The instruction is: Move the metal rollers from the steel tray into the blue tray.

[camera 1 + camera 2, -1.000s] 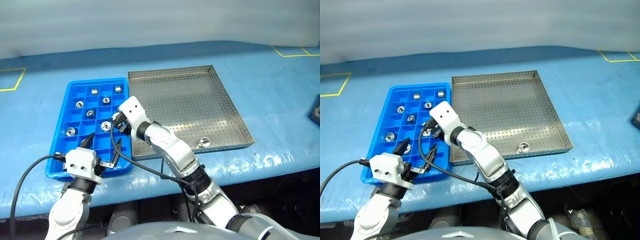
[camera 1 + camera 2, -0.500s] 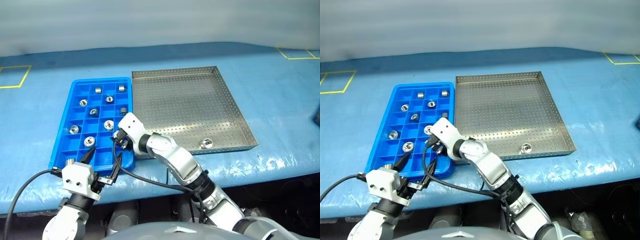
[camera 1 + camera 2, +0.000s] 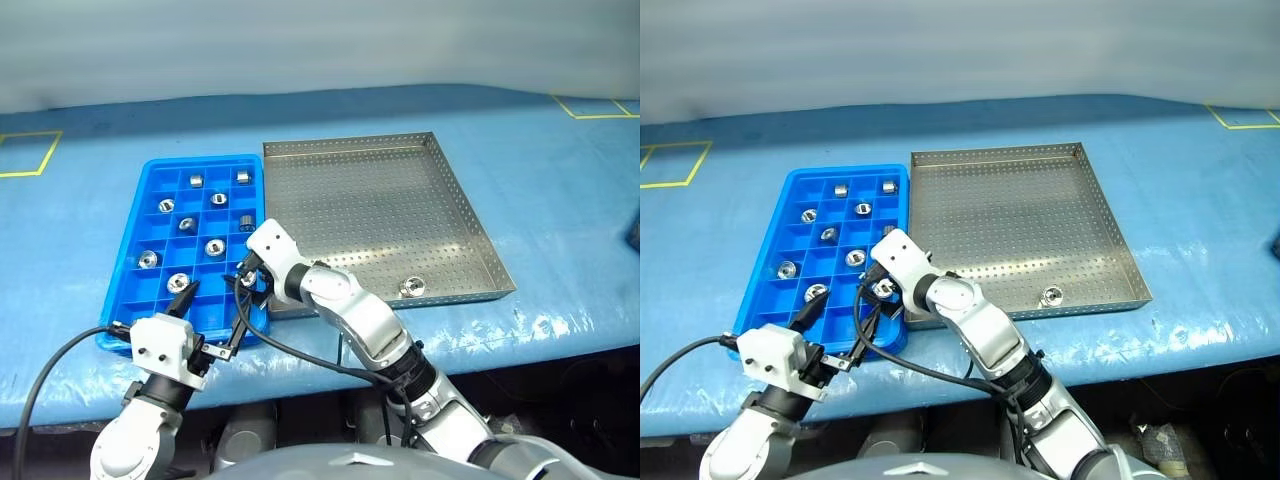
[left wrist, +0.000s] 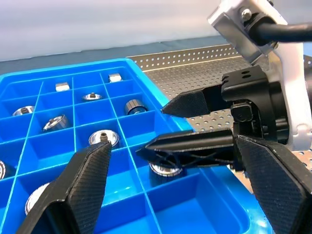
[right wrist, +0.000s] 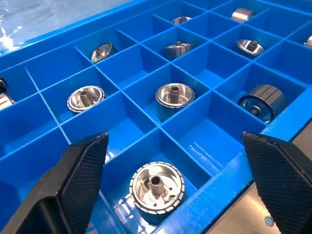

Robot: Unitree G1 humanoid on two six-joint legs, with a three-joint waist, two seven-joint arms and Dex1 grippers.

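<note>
My right pincer (image 3: 876, 291) hangs released over the blue tray (image 3: 770, 258) at lower left, a roller (image 5: 157, 187) lying free beneath it; my left pincer (image 3: 212, 318) waits open nearby; one roller (image 3: 1049, 296) remains in the steel tray (image 3: 1010, 160).
</note>
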